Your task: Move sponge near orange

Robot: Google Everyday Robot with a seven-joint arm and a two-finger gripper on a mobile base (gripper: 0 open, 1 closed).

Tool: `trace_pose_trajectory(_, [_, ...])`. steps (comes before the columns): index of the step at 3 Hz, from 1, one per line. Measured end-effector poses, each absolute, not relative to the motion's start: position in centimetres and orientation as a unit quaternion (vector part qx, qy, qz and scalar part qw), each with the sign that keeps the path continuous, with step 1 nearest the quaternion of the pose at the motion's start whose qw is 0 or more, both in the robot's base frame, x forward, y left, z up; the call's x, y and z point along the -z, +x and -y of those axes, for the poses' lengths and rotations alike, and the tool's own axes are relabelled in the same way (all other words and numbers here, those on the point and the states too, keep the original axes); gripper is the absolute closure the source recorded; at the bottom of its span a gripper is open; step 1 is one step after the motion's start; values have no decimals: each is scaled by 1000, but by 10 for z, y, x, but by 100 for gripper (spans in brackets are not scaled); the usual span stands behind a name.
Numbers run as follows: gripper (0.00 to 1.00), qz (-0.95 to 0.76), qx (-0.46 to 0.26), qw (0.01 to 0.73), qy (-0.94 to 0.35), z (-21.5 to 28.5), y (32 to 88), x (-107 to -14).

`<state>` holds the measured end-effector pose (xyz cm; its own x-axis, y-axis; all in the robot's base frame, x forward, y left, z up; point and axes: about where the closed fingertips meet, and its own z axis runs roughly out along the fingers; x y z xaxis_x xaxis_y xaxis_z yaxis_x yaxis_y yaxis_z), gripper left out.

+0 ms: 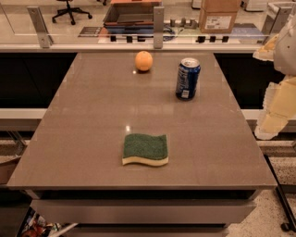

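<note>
One sponge lies flat, green side up, near front edge of table, approx. centre left-to-right. Orange sits at far end, well apart from sponge, roughly straight behind it. Blue can stands upright to right of orange & a bit nearer the front, not touching it. Gripper hangs off table's right side, past the edge, touching nothing; fingers wide apart. Beyond table: cardboard box & office chair in bkgd.
</note>
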<state>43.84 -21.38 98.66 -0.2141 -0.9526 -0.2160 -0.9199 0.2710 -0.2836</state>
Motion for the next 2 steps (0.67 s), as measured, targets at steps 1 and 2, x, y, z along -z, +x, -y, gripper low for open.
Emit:
trace_pose_trajectory(1, [0, -778, 47, 175, -602, 214, 438, -987])
trace_pose_trajectory(2, [0, -777, 26, 186, -601, 207, 442, -982])
